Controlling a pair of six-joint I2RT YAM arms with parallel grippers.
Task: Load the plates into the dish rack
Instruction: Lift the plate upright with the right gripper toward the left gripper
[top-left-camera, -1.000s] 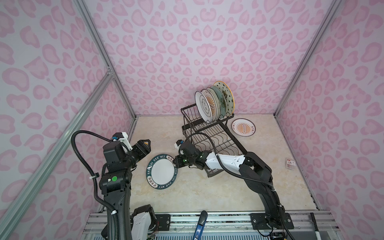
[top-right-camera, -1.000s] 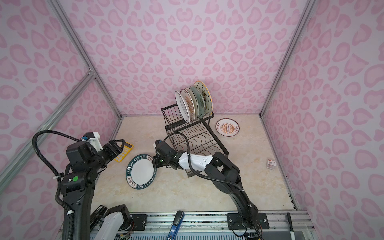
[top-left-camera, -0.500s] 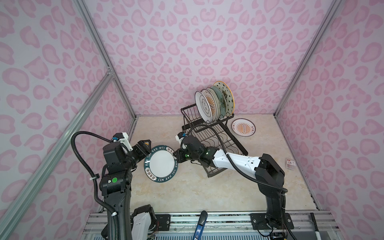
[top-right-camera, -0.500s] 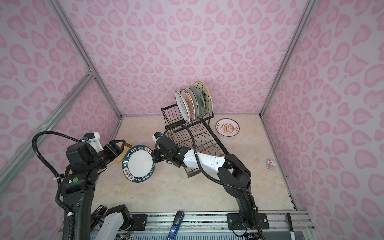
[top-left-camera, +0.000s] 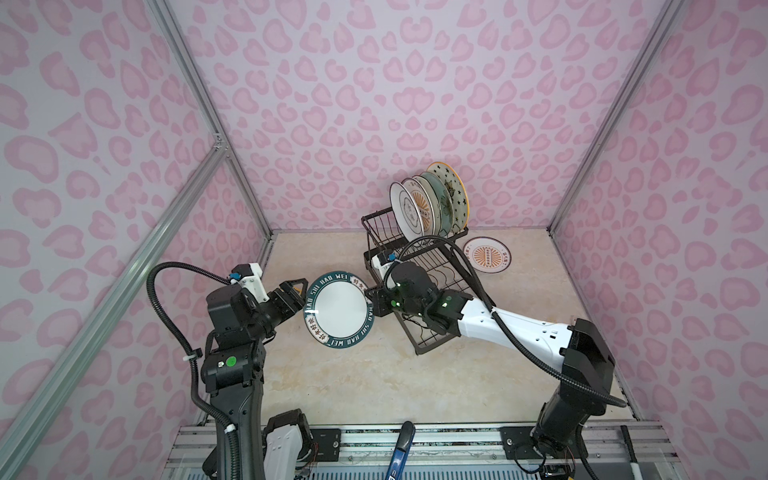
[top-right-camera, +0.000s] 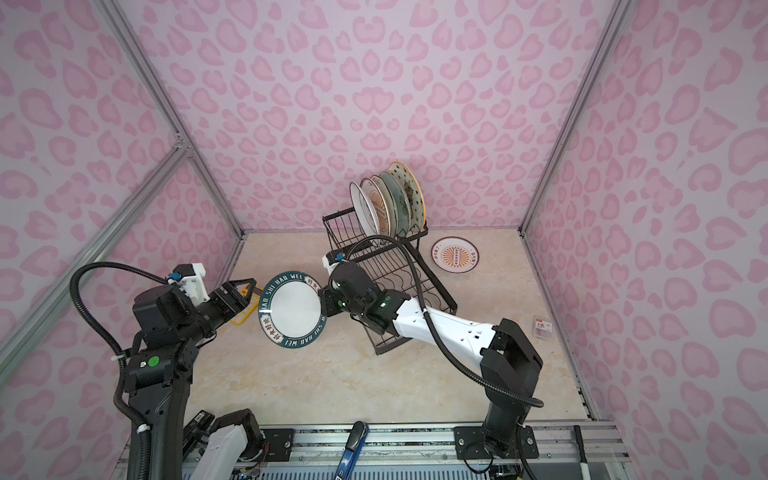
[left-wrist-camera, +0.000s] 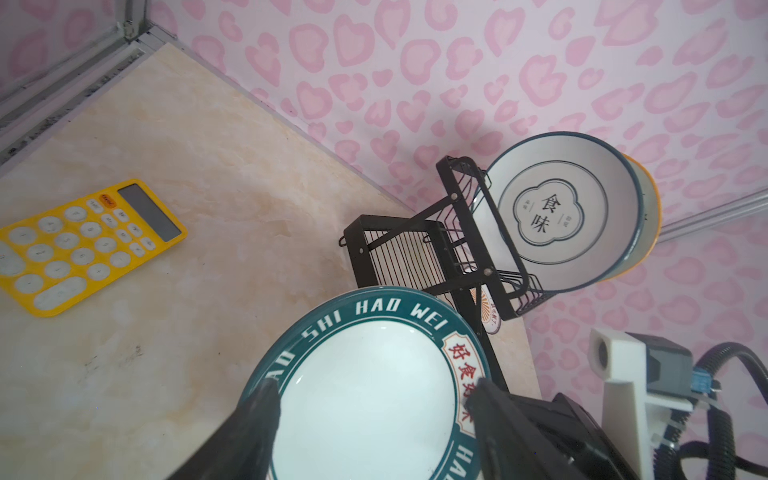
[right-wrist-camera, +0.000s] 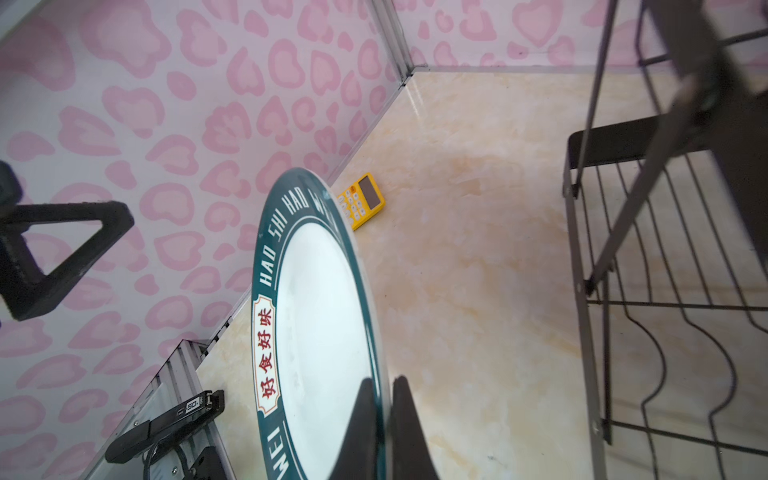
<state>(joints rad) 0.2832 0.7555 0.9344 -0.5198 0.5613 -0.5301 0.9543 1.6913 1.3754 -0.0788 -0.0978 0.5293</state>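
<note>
The right gripper (top-left-camera: 370, 305) is pinching the rim of the round dark-green-rimmed lettered ceramic plate (top-left-camera: 338, 307), with its jaws closed hard on the edge next to the red label. In the right wrist view its fingertips (right-wrist-camera: 405, 424) are sandwiching that rim. The plate is hanging clear of the beige marbled tabletop (top-left-camera: 353, 382). It is tilted up on edge and stretching away from the right fingertips toward the left gripper (top-left-camera: 302, 296).

The left gripper is standing with its jaws spread wide and gripping nothing. It is waiting right at the plate's opposite rim, but whether a finger is touching the rim cannot be told. A flat yellow plastic calculator (top-right-camera: 242, 319) is lying on the tabletop just beneath that gripper.

The black metal wire dish rack (top-left-camera: 376, 232) is sitting close behind the right gripper's wrist. Five plates are standing upright in its raised part, beyond the right wrist:
- a white black-ringed plate (top-left-camera: 405, 212)
- an orange sunburst plate (top-left-camera: 422, 205)
- a cream plate
- a pale green plate (top-left-camera: 438, 199)
- a starred yellow-rimmed plate (top-left-camera: 455, 189)

A second orange sunburst plate (top-left-camera: 487, 254) is lying flat on the tabletop past the rack, well apart from both grippers.
</note>
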